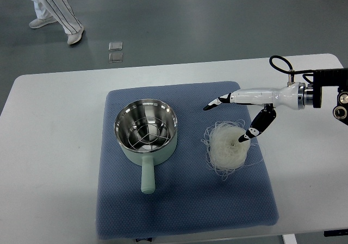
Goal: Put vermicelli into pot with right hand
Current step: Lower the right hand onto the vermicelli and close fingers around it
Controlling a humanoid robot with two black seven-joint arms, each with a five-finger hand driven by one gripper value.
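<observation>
- The right hand (pixel 235 119) is reaching in from the picture's right edge, its white arm running along the 3 o'clock side of the table; the black wrist hardware and a looped cable are partly cut off by the frame there.
- Its fingers are spreading wide and gripping nothing: the upper fingers (pixel 213 104) are pointing toward 9 o'clock, while the thumb is angling down toward 7 o'clock, its dark tip sitting over the upper right edge of the vermicelli. Whether that tip is actually touching the strands, I cannot tell from this steep angle.
- The vermicelli (pixel 227 147) is lying as a pale, loose nest on the blue mat, just below the open hand, at about 3 o'clock from the pot and apart from it. Stray threads are trailing off its edges.
- The pot (pixel 145 132) is sitting upright toward the mat's left half, steel inside with a mint green outside, its handle pointing to 6 o'clock. A wire rack is resting inside it.
- The blue mat (pixel 185 211) is covering the middle of the white table (pixel 49 146); its near edge carries a small label too cropped to read.
- At 11 o'clock, beyond the table, a person's legs (pixel 51 7) in striped trousers are showing, cut off above the knee.
</observation>
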